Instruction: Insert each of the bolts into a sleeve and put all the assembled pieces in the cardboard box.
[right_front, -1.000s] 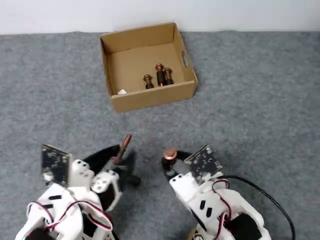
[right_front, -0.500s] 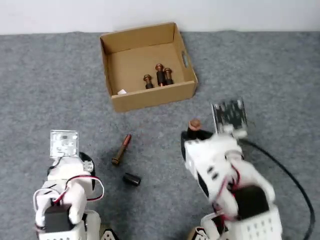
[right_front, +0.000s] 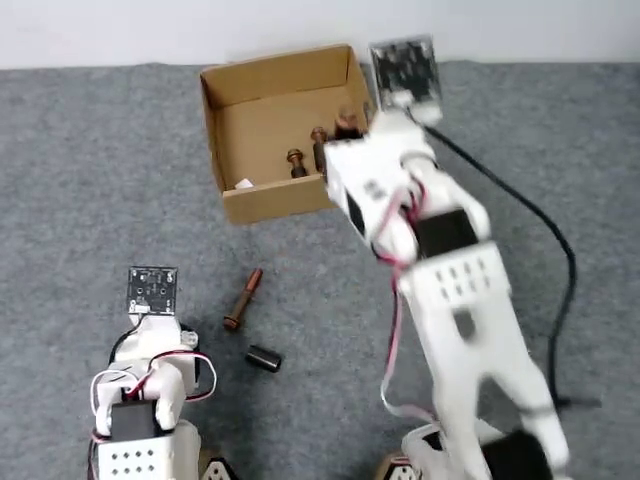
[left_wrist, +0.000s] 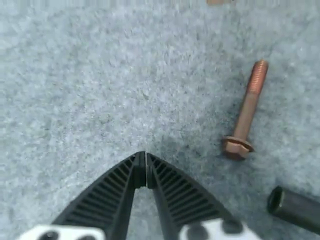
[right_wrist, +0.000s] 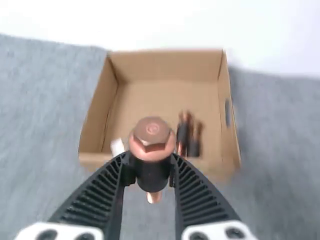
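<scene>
Copper bolt-in-sleeve (right_wrist: 151, 145) clamped in the right gripper (right_wrist: 148, 162) — cardboard box (right_wrist: 165, 65) just beyond. The left gripper (left_wrist: 145, 170) is closed, empty, loose bolt (left_wrist: 246, 110) just ahead.

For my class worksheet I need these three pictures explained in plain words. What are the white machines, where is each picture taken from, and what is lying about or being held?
These are two small white robot arms at a grey carpeted table. Each ends in a black two-fingered gripper. One picture looks down from a fixed camera above the table. The other two come from cameras on the arms' wrists.

The right gripper is shut on a copper bolt pushed into a short black sleeve, above the open brown cardboard box. Inside the box are finished bolt-and-sleeve pieces.

The left gripper is shut and empty, above the carpet. Near it lie one loose copper bolt and one empty black sleeve, apart from each other.
</scene>
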